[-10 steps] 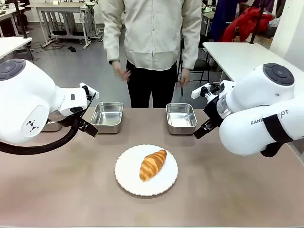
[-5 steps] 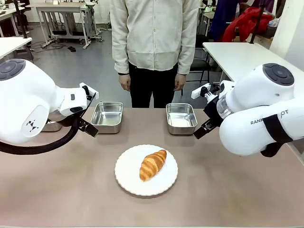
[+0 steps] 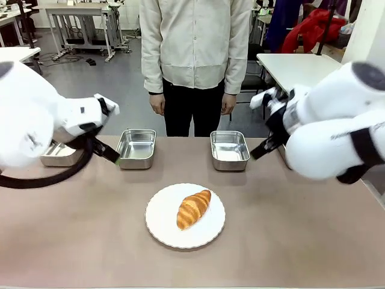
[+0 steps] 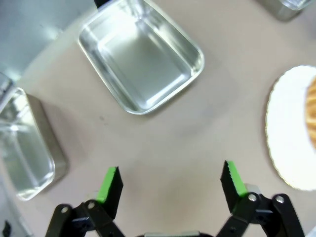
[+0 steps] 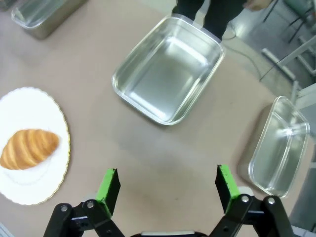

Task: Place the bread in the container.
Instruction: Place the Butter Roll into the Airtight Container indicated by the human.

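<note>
Bread (image 3: pixel 194 209): golden-brown croissant, ridged crust, tapered ends. I see it lying aslant on the white scalloped plate (image 3: pixel 157 230), mid-table (image 3: pixel 301 241). Beyond the plate sit the inner left pan (image 3: pixel 136 147) and the inner right pan (image 3: pixel 229 150), well apart. Outer pans (image 4: pixel 27 148) flank them. A person (image 3: pixel 195 42) stands at the far edge. Left gripper (image 4: pixel 171 178) and right gripper (image 5: pixel 167 181): fingers spread wide above the tabletop, gripping nothing.
</note>
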Robot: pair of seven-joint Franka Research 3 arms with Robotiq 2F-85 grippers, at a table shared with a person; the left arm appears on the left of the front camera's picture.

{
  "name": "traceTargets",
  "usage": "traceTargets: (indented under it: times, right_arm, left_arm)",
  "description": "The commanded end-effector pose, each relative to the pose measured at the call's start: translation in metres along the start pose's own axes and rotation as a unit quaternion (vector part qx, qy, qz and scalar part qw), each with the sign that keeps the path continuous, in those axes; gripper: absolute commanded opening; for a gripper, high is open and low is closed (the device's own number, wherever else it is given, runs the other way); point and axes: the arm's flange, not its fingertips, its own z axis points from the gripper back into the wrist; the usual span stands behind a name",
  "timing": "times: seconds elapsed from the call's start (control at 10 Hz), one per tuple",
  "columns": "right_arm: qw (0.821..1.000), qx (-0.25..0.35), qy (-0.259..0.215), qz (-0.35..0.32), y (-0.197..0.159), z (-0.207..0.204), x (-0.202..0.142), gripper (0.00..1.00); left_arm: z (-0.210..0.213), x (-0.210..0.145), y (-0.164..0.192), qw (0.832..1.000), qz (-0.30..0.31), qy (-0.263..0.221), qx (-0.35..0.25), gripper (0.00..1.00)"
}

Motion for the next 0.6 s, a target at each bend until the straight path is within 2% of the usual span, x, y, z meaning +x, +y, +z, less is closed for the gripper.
traceTargets:
  times: [0.0,0.2,0.5]
  right_arm:
    - [0.999,0.017,-0.028,-0.013,-0.047,0.048,0.014,1.0]
    - [0.996,0.075,-0.051,-0.01,-0.088,0.08,0.011,1.0]
    - [0.99,0.12,-0.064,0.022,-0.144,0.111,-0.021,1.0]
  left_arm:
    - [0.052,0.008,0.057,0.999,-0.025,-0.008,-0.04,1.0]
    - [0.082,0.01,0.109,0.995,-0.066,-0.005,-0.074,1.0]
    - [0.103,-0.023,0.194,0.975,-0.115,-0.051,-0.184,1.0]
